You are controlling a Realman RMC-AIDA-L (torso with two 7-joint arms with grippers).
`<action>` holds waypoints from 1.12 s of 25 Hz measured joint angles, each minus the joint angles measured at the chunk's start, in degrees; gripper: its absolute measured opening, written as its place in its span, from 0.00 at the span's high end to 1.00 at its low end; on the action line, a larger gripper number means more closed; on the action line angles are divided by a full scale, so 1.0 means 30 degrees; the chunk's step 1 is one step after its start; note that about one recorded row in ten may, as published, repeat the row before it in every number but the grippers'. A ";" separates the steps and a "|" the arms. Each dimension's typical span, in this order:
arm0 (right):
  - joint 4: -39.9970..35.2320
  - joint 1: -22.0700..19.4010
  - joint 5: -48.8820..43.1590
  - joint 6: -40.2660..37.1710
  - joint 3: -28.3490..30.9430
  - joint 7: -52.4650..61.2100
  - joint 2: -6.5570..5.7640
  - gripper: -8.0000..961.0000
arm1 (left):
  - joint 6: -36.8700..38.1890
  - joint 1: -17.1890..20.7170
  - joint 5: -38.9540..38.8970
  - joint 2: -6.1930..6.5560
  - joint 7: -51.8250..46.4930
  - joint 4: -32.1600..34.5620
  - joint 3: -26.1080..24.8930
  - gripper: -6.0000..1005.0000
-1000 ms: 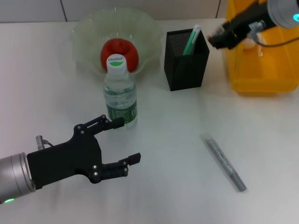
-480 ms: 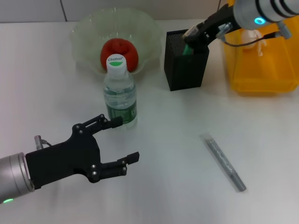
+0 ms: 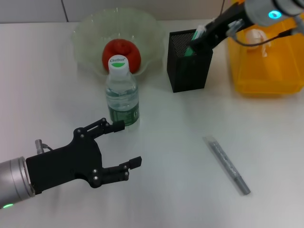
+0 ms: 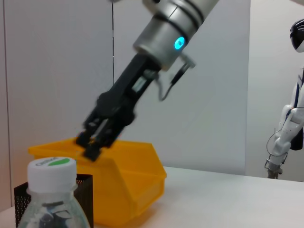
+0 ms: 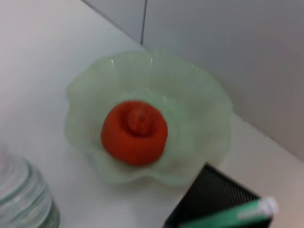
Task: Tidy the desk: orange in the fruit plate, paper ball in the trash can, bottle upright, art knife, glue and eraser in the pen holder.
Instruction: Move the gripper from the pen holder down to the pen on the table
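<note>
From the head view, our right pincer [image 3: 195, 43] sits over the pen holder [image 3: 189, 61], its jaws opening; a green stick already stands inside. Left wrist view: bottle [image 4: 51, 199] upright. Left pincer [image 3: 124, 145] idles wide.

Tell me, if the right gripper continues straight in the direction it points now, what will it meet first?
Most likely the art knife standing in the pen holder: the right gripper points down-left at the holder's open top. Depth is unclear from these views.

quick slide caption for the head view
Right gripper over the pen holder; a grey stick lies on the desk.
</note>
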 joint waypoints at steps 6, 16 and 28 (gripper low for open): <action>-0.3399 -0.0533 -0.0875 -0.5565 -0.0409 0.3163 0.0082 0.30 | 0.0107 -0.0013 -0.0001 0.0011 -0.0001 -0.0002 -0.0042 0.14; -0.1381 -0.1986 -0.0808 -0.5642 -0.4328 0.5573 0.0162 0.21 | 0.0137 -0.0121 0.0064 0.0013 0.0000 0.0000 -0.0060 0.14; 0.1312 -0.2095 0.0662 -0.4419 -0.4868 0.5688 0.0209 0.21 | 0.0175 -0.0137 0.0032 0.0009 -0.0012 0.0103 -0.0059 0.14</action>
